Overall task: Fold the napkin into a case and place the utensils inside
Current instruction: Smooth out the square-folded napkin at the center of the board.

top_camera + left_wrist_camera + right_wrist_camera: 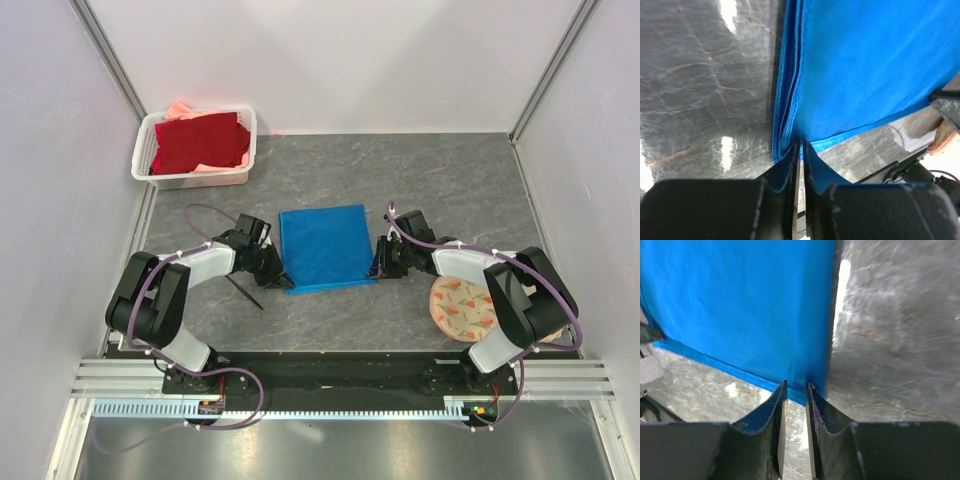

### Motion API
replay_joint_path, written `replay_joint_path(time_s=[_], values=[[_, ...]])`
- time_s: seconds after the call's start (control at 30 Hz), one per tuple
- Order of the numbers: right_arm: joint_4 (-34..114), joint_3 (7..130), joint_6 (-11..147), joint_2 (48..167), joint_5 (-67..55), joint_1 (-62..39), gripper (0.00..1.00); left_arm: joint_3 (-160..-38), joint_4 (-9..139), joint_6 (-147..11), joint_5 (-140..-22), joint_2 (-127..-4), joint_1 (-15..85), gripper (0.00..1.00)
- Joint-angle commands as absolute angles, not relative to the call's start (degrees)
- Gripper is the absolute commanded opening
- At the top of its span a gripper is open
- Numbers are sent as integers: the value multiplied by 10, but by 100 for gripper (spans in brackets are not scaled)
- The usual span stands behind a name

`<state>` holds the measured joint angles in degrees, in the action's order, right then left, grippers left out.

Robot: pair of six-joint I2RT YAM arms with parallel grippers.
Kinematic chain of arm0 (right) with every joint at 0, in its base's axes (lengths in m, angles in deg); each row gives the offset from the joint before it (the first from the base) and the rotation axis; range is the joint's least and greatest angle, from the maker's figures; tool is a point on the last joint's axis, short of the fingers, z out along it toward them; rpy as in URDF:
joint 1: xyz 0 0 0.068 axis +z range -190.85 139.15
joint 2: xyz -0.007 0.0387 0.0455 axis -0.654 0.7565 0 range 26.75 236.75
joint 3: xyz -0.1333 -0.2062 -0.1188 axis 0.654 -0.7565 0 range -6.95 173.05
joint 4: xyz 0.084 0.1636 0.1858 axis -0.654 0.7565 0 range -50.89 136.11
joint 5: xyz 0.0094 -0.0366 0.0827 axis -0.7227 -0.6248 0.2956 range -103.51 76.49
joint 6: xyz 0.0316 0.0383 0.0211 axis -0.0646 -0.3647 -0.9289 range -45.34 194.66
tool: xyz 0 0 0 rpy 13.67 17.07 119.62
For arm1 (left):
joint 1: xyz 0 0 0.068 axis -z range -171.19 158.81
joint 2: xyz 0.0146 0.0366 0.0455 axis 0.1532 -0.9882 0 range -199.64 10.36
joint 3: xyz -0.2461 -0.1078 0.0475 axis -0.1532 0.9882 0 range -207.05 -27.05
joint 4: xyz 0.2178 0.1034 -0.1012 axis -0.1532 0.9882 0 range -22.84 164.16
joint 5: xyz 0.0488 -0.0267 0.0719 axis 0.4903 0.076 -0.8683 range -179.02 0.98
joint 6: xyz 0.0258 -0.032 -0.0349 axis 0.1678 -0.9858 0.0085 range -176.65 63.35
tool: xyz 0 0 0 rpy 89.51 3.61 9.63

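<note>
The blue napkin [325, 247] lies flat and folded in layers in the middle of the table, also seen in the wrist views [865, 65] [740, 305]. My left gripper [283, 278] [800, 143] is at its near left corner, jaws down to a thin slit. I cannot tell whether the cloth is pinched. My right gripper [376, 268] [796, 384] stands at the near right corner, jaws a little apart, with the cloth edge at their tips and table showing between them. One thin black utensil [245, 293] lies on the table under the left arm.
A white basket [240, 165] with a dark red cloth [200, 142] stands at the back left. A round peach floral mat [458, 308] lies under the right arm. Walls close in both sides.
</note>
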<state>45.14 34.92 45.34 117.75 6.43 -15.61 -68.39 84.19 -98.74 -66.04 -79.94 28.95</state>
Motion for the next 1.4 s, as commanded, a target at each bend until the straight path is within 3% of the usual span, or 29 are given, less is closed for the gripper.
replay_joint_path(time_s=[0.0,0.23,0.33,0.5,0.8,1.1,1.37], values=[[484,363,507,1175,-10,-174,28,-657,842,-972,-649,-756,305,15],[519,423,518,1151,5,-175,32,-761,908,-955,-642,-717,289,21],[523,451,512,1160,14,-173,39,-826,912,-955,-642,-769,269,19],[493,459,483,1163,74,-160,41,-913,908,-952,-678,-865,253,15],[427,370,469,1162,90,-161,24,-1010,912,-946,-721,-980,222,14],[405,317,494,1184,64,-182,22,-1036,912,-930,-770,-1054,201,13],[465,340,532,1157,19,-205,22,-1011,926,-918,-766,-1031,205,13]])
